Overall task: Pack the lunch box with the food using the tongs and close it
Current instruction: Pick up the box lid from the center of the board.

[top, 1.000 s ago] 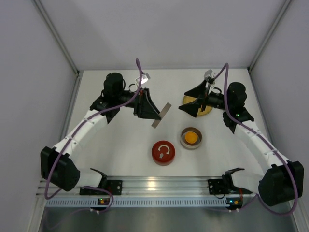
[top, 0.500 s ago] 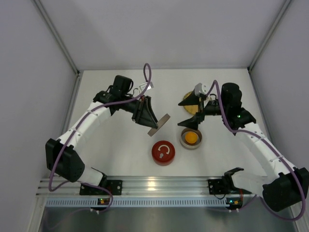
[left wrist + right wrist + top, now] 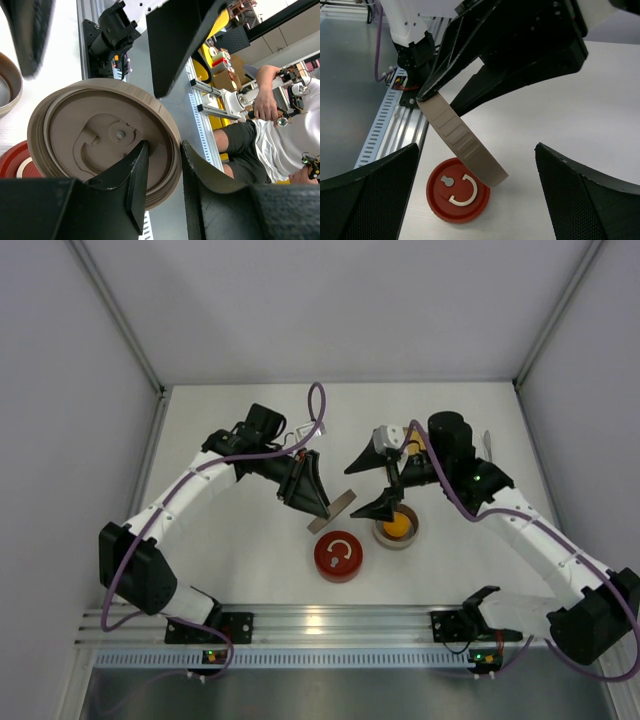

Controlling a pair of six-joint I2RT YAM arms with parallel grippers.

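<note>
Top external view has the left gripper [image 3: 315, 502] out over the middle of the table [image 3: 240, 540], clamped on the rim of a round tan lid [image 3: 333, 508]. The lid is tilted and up off the surface. On the left wrist cam the two fingers [image 3: 132, 175] pinch the edge of that lid [image 3: 95, 140], one on the inner face and one on the outside, so it's a solid grip.

The right gripper [image 3: 351, 493] sits just beside the lid with its jaws spread wide and nothing between them. From the right wrist cam you see the lid [image 3: 462, 145] edge-on, hanging slanted above a red disc with a white hook mark [image 3: 457, 190].

That red disc [image 3: 338, 555] lies flat on the table, toward the near edge from the lid. The lunch box [image 3: 411, 535] is just to its right, round and open, with the orange piece [image 3: 398, 527] sitting inside. The right gripper's lower finger partly overlaps its rim in this view.

A bit of a yellowish plate [image 3: 414, 445] peeks out behind the right wrist.
</note>
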